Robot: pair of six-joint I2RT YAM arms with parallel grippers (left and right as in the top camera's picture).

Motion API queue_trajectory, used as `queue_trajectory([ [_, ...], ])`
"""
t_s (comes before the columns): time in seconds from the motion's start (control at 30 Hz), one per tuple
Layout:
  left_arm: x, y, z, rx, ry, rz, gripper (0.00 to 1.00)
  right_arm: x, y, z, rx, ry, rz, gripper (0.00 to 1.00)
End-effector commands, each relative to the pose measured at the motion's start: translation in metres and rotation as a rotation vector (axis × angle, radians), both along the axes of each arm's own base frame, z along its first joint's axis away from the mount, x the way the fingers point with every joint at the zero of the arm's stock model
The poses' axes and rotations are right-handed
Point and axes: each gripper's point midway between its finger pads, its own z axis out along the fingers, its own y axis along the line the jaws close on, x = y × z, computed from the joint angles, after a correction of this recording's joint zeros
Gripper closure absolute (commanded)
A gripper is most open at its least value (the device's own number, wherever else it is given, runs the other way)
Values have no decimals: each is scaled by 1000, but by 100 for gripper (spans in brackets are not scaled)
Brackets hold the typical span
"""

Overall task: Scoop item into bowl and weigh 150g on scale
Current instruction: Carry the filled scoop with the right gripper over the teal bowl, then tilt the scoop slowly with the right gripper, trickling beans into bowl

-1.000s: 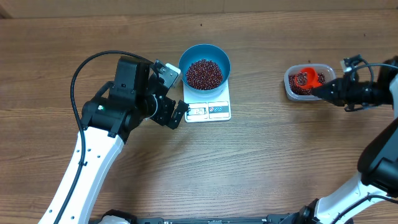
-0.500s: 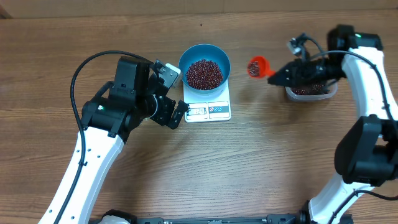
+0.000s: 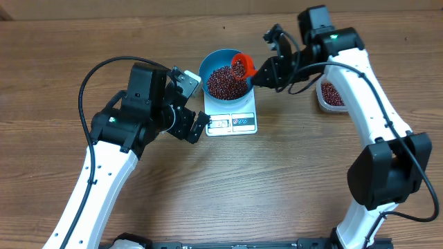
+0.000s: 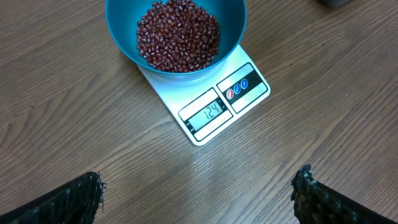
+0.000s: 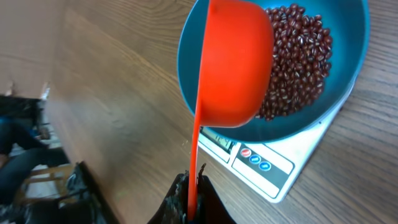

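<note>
Well, the brown table (image 3: pixel 291 173) holds it all. My left gripper (image 3: pixel 194 104) is spread wide w/ nothing in it. It hangs just left of the scale (image 4: pixel 254 78), I think so its camera can see the little window, which says 124. That's under 150, so more is needed. The blue bowl (image 4: pixel 121 28) sits on the scale's far end, so the window & buttons aren't covered. The clear tub (image 3: pixel 324 105) sits well apart on my right, out of the way. The orange scoop (image 5: pixel 236 62) is held upright over the bowl's right side, so what's in it can fall into the bowl, not on the table. I think it has a load in it, but can't be sure. My right gripper (image 5: pixel 194 198) is pressed together on the thin handle end, pinching the scoop. It holds far back so it isn't in the bowl. The beans (image 4: pixel 179 34) make a heap in the middle of the bowl. They lie just past the scoop's cup from my right gripper, near but apart, and just ahead of my open left gripper, also apart.
</note>
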Motion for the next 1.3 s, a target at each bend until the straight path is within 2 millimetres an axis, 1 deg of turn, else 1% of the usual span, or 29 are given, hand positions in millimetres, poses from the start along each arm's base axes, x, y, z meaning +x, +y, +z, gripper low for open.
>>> queue_trajectory([
  [0.0,2,0,-1,-8,6,10,1,8,1,13,-77,-69,-52,96],
  [0.17,2,0,-1,-8,6,10,1,8,9,5,-170,-113,-44,96],
  [0.37,2,0,-1,-8,6,10,0,8,11,-1,-266,-151,-47,96],
  [0.53,2,0,-1,-8,6,10,0,8,13,-4,-326,-182,-48,96],
  [0.77,2,0,-1,-8,6,10,0,15,15,-5,-406,-250,-62,96],
  [1.27,2,0,-1,-8,6,10,1,24,19,0,-407,-305,-67,96],
])
